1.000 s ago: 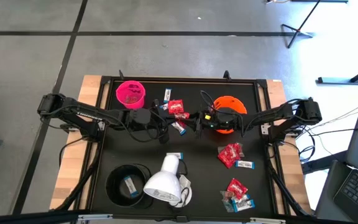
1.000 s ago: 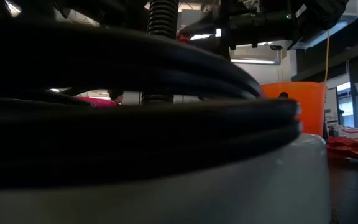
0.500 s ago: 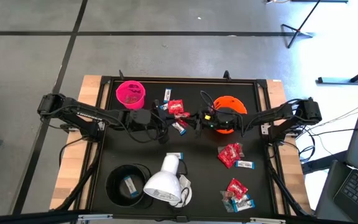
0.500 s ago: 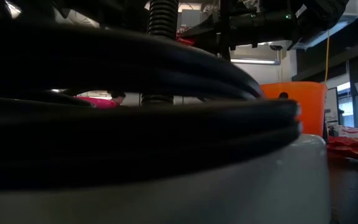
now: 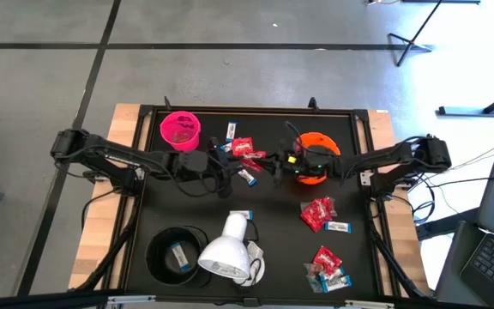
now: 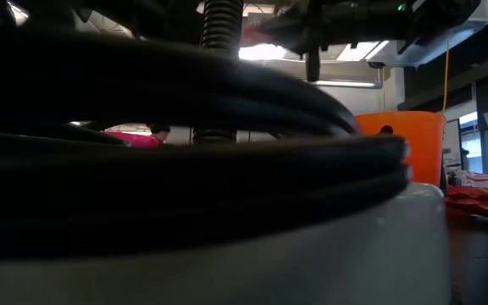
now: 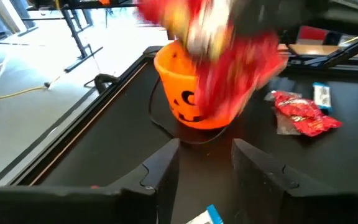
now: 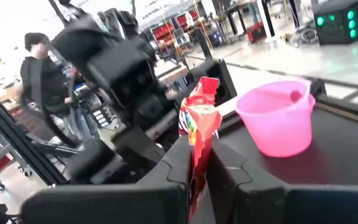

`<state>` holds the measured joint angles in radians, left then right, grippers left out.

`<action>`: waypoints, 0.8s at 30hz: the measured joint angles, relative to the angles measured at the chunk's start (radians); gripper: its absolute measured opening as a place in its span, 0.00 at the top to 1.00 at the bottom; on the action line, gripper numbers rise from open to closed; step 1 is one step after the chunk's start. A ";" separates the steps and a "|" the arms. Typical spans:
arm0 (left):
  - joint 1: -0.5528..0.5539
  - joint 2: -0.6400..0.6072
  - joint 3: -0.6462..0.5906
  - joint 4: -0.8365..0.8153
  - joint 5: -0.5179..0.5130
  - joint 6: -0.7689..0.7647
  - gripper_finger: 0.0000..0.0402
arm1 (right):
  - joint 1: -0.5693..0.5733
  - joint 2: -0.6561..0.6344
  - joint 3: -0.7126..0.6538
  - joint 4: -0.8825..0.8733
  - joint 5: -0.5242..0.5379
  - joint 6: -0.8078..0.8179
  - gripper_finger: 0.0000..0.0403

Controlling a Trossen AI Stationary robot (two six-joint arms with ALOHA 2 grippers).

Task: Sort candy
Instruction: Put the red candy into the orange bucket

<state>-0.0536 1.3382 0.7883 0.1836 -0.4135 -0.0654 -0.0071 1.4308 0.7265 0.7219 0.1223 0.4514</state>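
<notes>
Beside the orange cup (image 5: 316, 148), the right hand (image 8: 197, 163) now clamps the red packet (image 8: 199, 127) as the left hand (image 7: 205, 163) has opened, so the handover looks done and the packet can go into a cup.

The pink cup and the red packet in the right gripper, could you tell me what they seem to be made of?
The pink cup looks like smooth moulded plastic: even colour, rolled rim, soft sheen. The red packet looks like thin glossy film or foil, creased and crinkled at its edge.

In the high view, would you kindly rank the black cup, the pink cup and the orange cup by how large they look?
1. black cup, clearly the widest.
2. orange cup; the right arm covers part of it.
3. pink cup.
</notes>
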 joint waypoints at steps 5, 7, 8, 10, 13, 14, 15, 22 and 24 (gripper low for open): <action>-0.006 -0.034 0.000 -0.046 -0.046 0.000 0.66 | 0.000 -0.133 0.000 -0.174 0.000 -0.045 0.94; -0.007 -0.034 0.000 -0.046 -0.047 -0.001 0.66 | 0.000 -0.199 0.000 -0.283 0.001 -0.062 0.96; -0.007 -0.033 0.000 -0.049 -0.047 -0.001 0.66 | 0.000 -0.234 0.000 -0.348 0.007 -0.066 0.97; -0.007 -0.033 0.000 -0.050 -0.047 -0.003 0.66 | 0.000 -0.305 0.000 -0.475 0.036 -0.067 0.97; -0.007 -0.028 0.000 -0.055 -0.047 -0.010 0.66 | 0.000 -0.411 0.000 -0.677 0.097 -0.055 0.94; -0.007 -0.028 0.000 -0.061 -0.047 -0.010 0.66 | 0.000 -0.445 0.000 -0.748 0.123 -0.040 0.92; -0.006 -0.028 0.000 -0.060 -0.047 -0.010 0.66 | 0.000 -0.479 0.000 -0.813 0.153 -0.029 0.91; -0.006 -0.028 0.000 -0.056 -0.046 -0.027 0.66 | 0.000 -0.645 0.000 -1.242 0.327 0.151 0.90; -0.006 -0.028 0.000 -0.056 -0.046 -0.035 0.66 | 0.000 -0.655 0.000 -1.321 0.366 0.192 0.90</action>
<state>-0.0593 1.3098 0.7879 0.1276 -0.4595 -0.1005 -0.0071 0.7758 0.7265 -0.5988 0.4880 0.6437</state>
